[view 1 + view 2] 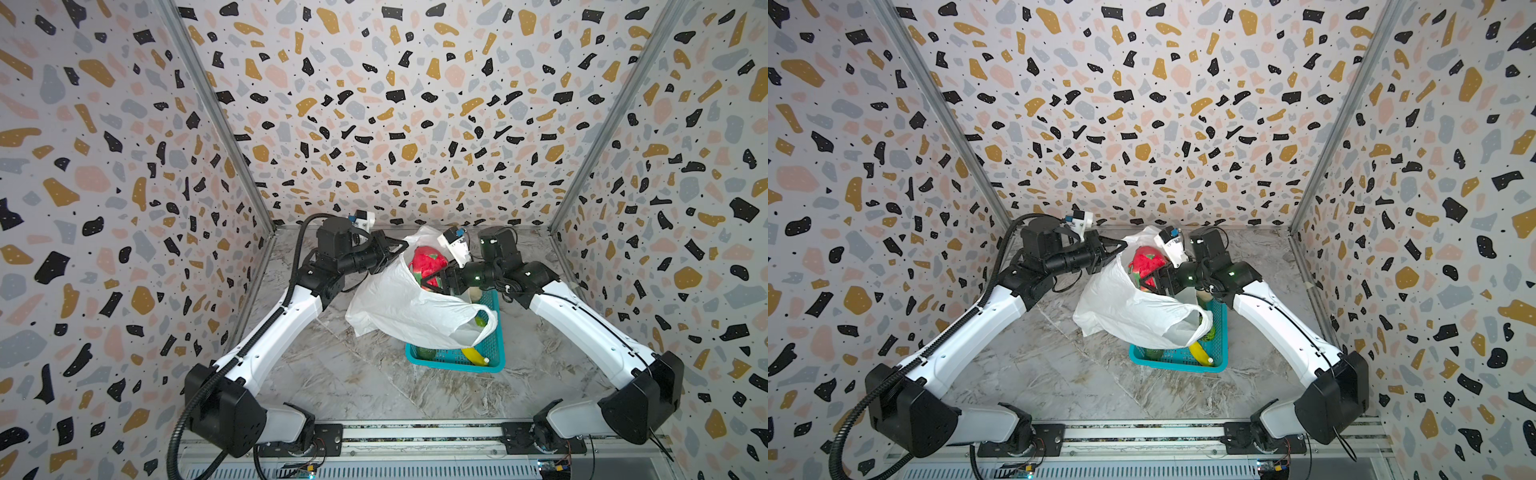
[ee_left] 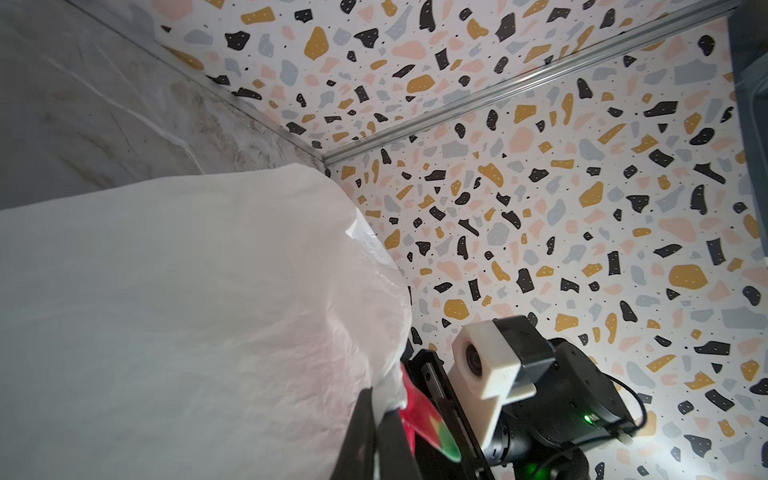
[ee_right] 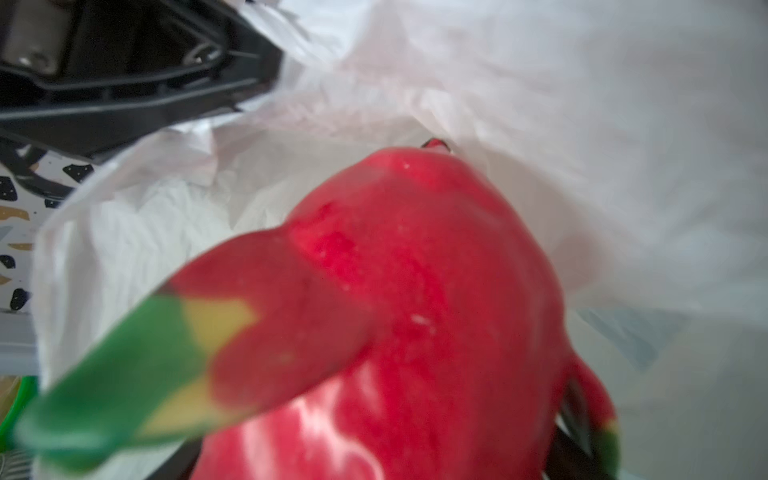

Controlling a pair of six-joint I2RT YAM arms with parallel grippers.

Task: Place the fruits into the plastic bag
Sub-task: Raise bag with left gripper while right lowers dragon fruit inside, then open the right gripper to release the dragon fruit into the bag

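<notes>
On a marble tabletop walled in speckled panels, a teal perforated basket sits nearest the arm bases in both top views. A yellow banana lies in its near corner beside a green fruit. A second green piece shows through the loop handle that droops over the basket.

Just beyond, the white plastic bag is draped across the far part of the basket and spills left onto the table, with its mouth raised toward the back. A cream piece shows at the basket's far edge, largely hidden under the right arm.

Farther back, the right gripper reaches in from the right, its jaws spread wide and clamped on a red fruit with green-tipped scales. The fruit is held up at the bag's open mouth. The right wrist view shows the red fruit filling the frame with crinkled bag film around it.

Opposite, the left gripper comes in from the left with its jaws closed. It pinches the bag's upper rim and holds that side up. In the left wrist view the film is trapped between the dark fingers, with the red fruit's scale just beside them.

Behind both grippers stands the patterned back wall.
</notes>
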